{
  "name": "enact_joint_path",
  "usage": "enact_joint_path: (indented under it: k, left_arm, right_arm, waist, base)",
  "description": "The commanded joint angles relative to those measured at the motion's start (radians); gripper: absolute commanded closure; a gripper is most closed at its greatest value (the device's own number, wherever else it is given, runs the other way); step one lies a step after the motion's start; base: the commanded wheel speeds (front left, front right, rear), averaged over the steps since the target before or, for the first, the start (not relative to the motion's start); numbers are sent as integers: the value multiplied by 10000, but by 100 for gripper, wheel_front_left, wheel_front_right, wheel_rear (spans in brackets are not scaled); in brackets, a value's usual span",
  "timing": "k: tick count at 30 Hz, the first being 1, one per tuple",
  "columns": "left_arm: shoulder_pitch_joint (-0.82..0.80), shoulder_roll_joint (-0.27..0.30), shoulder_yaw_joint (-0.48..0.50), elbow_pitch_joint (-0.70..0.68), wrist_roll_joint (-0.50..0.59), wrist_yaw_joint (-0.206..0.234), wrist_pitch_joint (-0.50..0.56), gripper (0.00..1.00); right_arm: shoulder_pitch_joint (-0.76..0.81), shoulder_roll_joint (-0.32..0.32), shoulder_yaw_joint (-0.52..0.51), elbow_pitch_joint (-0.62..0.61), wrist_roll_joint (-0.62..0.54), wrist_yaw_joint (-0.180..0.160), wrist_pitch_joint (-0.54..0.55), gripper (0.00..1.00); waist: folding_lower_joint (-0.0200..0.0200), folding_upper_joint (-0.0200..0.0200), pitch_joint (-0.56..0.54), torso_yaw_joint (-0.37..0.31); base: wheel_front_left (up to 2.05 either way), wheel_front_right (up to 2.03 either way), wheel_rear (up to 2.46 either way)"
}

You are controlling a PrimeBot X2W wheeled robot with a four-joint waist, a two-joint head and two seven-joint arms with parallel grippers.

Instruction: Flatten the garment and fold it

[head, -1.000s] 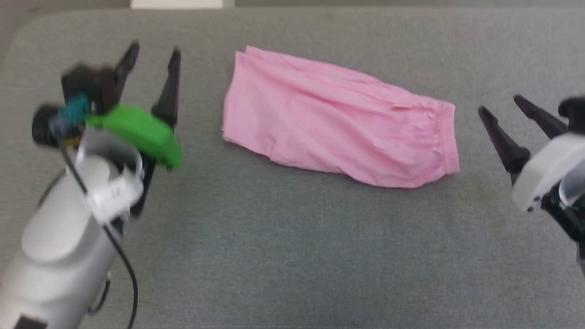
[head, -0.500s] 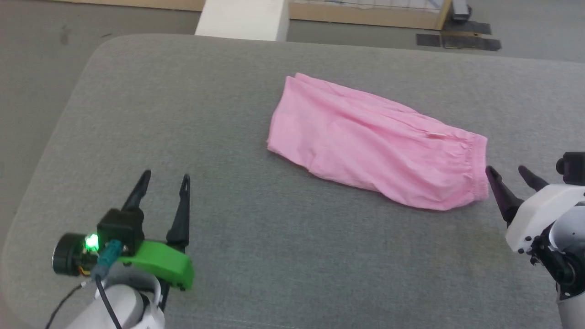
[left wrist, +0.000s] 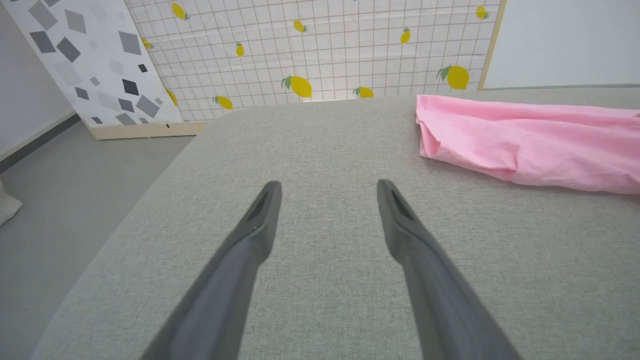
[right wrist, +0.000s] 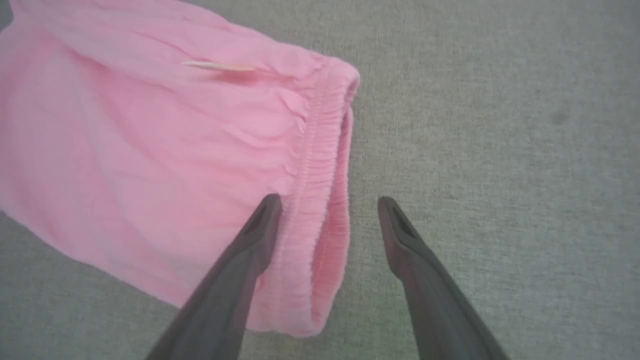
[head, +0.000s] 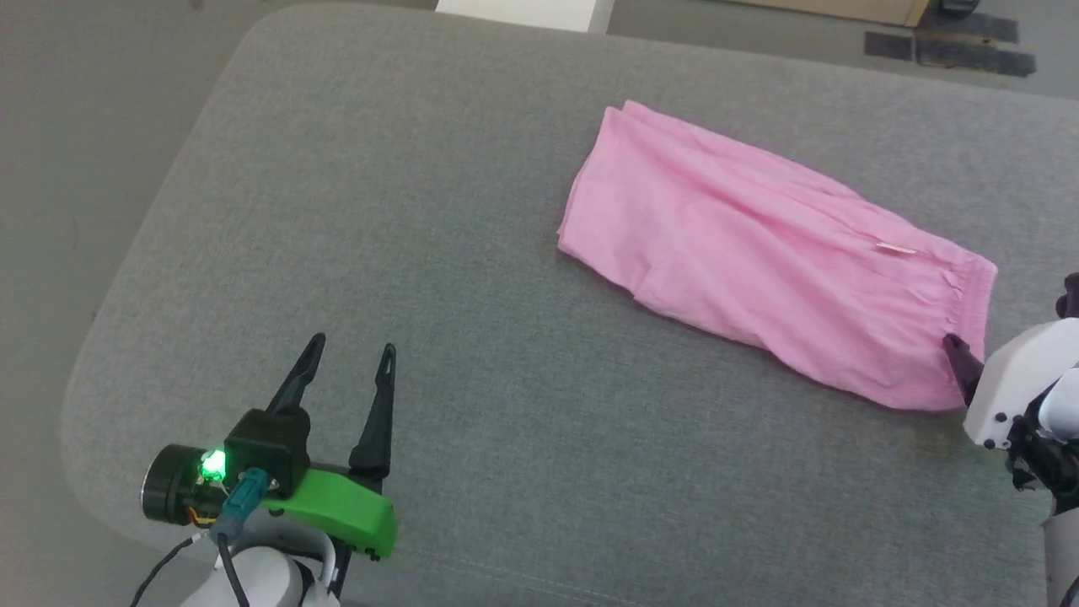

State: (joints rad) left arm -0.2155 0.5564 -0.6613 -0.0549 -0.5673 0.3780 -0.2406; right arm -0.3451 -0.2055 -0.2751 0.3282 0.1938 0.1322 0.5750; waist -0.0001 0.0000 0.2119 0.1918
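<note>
Since the earlier frame your right end effector (head: 961,354) has closed in on the garment (head: 759,253), soft pink cotton rumpled on the grey woven surface (head: 421,211). Left wrist: your left end effector (left wrist: 328,185) is released, well apart from it. Right wrist: released fingers (right wrist: 250,250) flank the gathered waistband (right wrist: 320,165); pinching one layer may drag it crooked.
</note>
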Motion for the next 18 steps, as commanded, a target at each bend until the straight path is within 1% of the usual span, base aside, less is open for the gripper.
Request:
enact_joint_path:
  k: [1,4,6,10,12,13,14,15,18]
  left_arm:
    - [-138,-70,35,-2,134,-51,-77,0]
    - [-267,-130,88,25,121,-91,-95,0]
    - [-325,-164,125,36,118,-108,-108,0]
    - [-361,-218,188,89,112,-116,-131,0]
    - [-375,-247,190,118,123,-138,-140,0]
    - [-386,-263,185,134,131,-150,-144,0]
    - [-406,-283,181,157,139,-159,-147,0]
    - [-417,-296,183,179,140,-161,-149,0]
    - [-432,-300,180,251,113,-193,-151,0]
  right_arm:
    - [-144,125,-91,156,-117,-15,140,0]
    - [-181,249,-268,456,-323,-15,396,0]
    - [-202,451,-410,619,-205,-15,585,0]
    - [-141,732,-119,680,223,-15,889,0]
    - [-74,774,-7,673,382,-15,946,0]
    - [-45,776,27,670,429,-15,950,19]
    - [-22,778,47,651,481,-15,910,86]
    - [-12,787,46,636,523,-15,845,100]
    - [-17,718,85,555,652,-15,555,100]
  waist:
    - [1,0,300,276]
    - [1,0,479,384]
    - [1,0,591,425]
    - [1,0,793,438]
    - [1,0,856,429]
    - [1,0,872,423]
    - [1,0,877,409]
    - [1,0,860,382]
    - [1,0,720,248]
  base:
    - [0,0,0]
    - [0,0,0]
    - [0,0,0]
    - [0,0,0]
    - [0,0,0]
    - [0,0,0]
    - [0,0,0]
    - [0,0,0]
    - [0,0,0]
